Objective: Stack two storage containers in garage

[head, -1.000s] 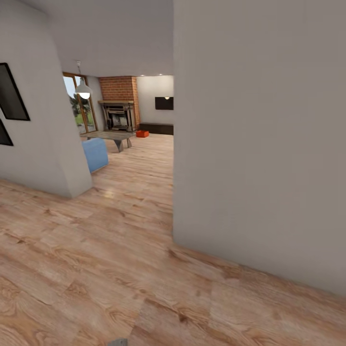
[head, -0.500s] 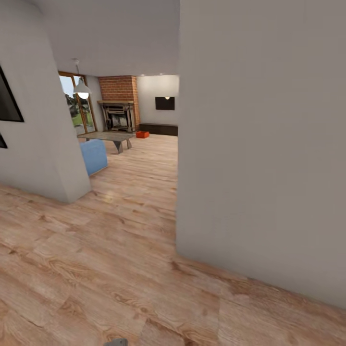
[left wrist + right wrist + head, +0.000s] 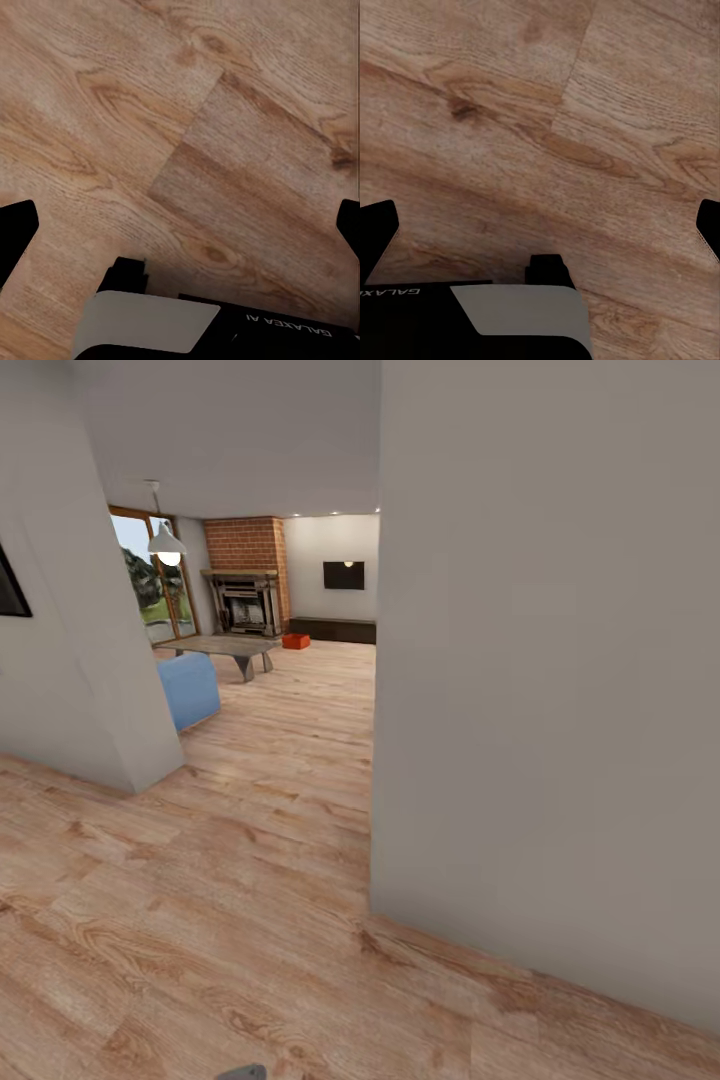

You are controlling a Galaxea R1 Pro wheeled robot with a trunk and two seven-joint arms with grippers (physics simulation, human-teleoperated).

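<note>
Both claws hang over bare wood-plank flooring. In the left wrist view the left claw point(image 3: 180, 225) has its two dark fingertips point(image 3: 16, 229) at opposite edges of the picture, so it is spread wide, with nothing between them but planks. The right claw point(image 3: 540, 225) is just as wide, its fingertips point(image 3: 375, 229) far apart over the planks and touching nothing.

From the head view, a white wall point(image 3: 550, 690) stands close on the right and a wall corner point(image 3: 80, 660) on the left, with an open passage between them leading into the living room. Far down that room, an orange-red container point(image 3: 296, 641) sits on the wood floor point(image 3: 260, 840) just in front of the long, low dark bench point(image 3: 335, 630), near the brick fireplace point(image 3: 245, 575). It is too small to tell its shape, which way its long axis runs, or whether it is one bin or two.

Nearer are a grey coffee table point(image 3: 225, 650), a blue seat point(image 3: 188, 690), a hanging lamp point(image 3: 166, 542) and a black TV point(image 3: 344, 575) on the far wall.
</note>
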